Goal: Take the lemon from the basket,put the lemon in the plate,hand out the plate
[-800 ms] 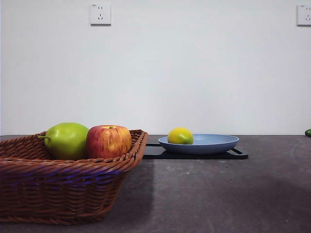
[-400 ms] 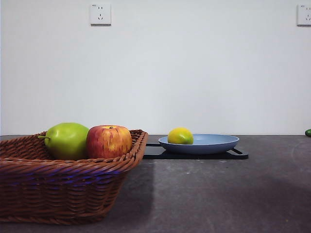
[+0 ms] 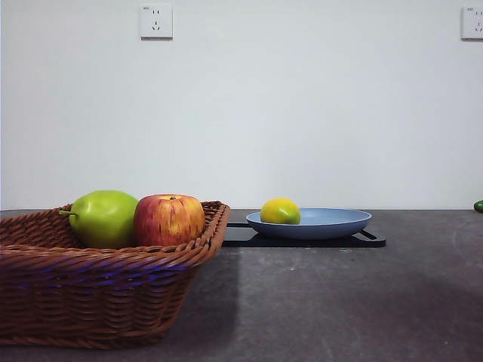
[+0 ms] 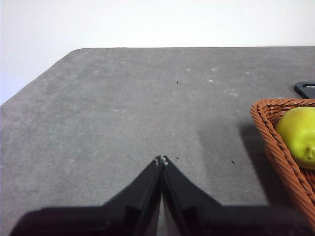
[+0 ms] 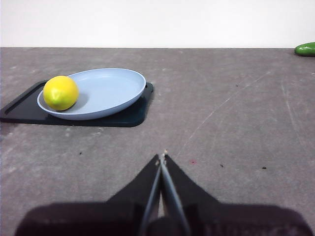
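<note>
A: What is showing in the front view?

B: The lemon [image 3: 280,211] is sitting in the plate [image 3: 332,223], close to the plate's rim on the basket's side. The plate is resting on the black tray [image 3: 302,240]. The basket [image 3: 106,294] is sitting near the bench's front edge, and it is holding the green pear [image 3: 103,218] and the apple [image 3: 169,219]. No arm is showing here

A: And the left wrist view?

B: The left gripper [image 4: 162,161] is hanging over bare bench beside the basket's rim, holding nothing. Its two black tips are pressing together

A: And the right wrist view?

B: The right gripper [image 5: 162,158] is pointing over bare bench, well apart from the plate. Its tips are pressing together too, pinching nothing. A small green thing [image 5: 305,48] is lying near the bench's far edge

A: So which step is it?

B: I think the lemon part is done and the handing out is coming. The right gripper is looking like the one to do it. It is needing to spread its tips, reach the plate's near rim, pinch it and lift gently, so the lemon is not rolling off
</note>
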